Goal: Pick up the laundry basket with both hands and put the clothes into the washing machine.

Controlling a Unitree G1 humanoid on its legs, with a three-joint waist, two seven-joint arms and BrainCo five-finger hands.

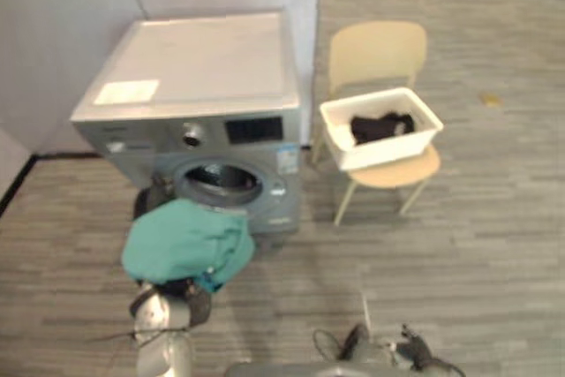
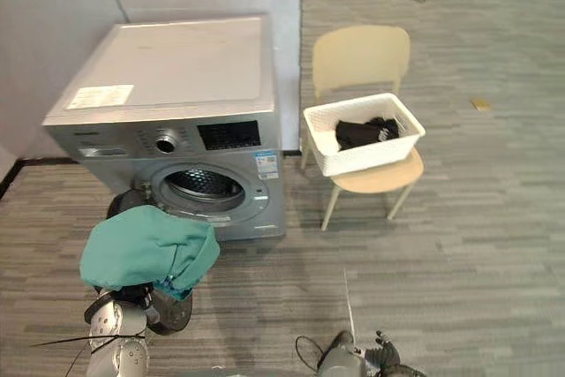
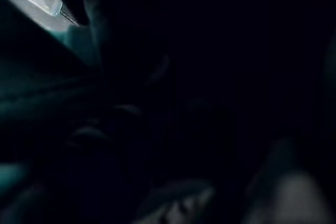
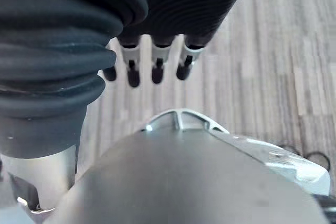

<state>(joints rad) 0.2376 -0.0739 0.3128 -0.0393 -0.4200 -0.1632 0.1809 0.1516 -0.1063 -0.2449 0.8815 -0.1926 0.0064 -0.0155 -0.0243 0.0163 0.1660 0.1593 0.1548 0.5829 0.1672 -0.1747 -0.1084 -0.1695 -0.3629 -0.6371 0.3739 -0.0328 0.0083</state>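
Our left hand [image 1: 181, 293] is raised at lower left, under a teal garment [image 1: 185, 240] draped over it; its grip we cannot tell. Our right hand [image 4: 157, 69] hangs over the floor [image 4: 273, 51], fingers straight, holding nothing. Beyond, the washing machine [image 1: 203, 86] has its port open. Centre right, the white laundry basket [image 1: 340, 130] sits on a chair [image 1: 380, 55], holding what are probably black clothes [image 1: 381, 125].

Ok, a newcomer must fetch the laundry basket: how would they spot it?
Find the grey washing machine; a pale chair stands just right of it. On its seat sits the laundry basket: white where the chair is beige, holding dark clothes.
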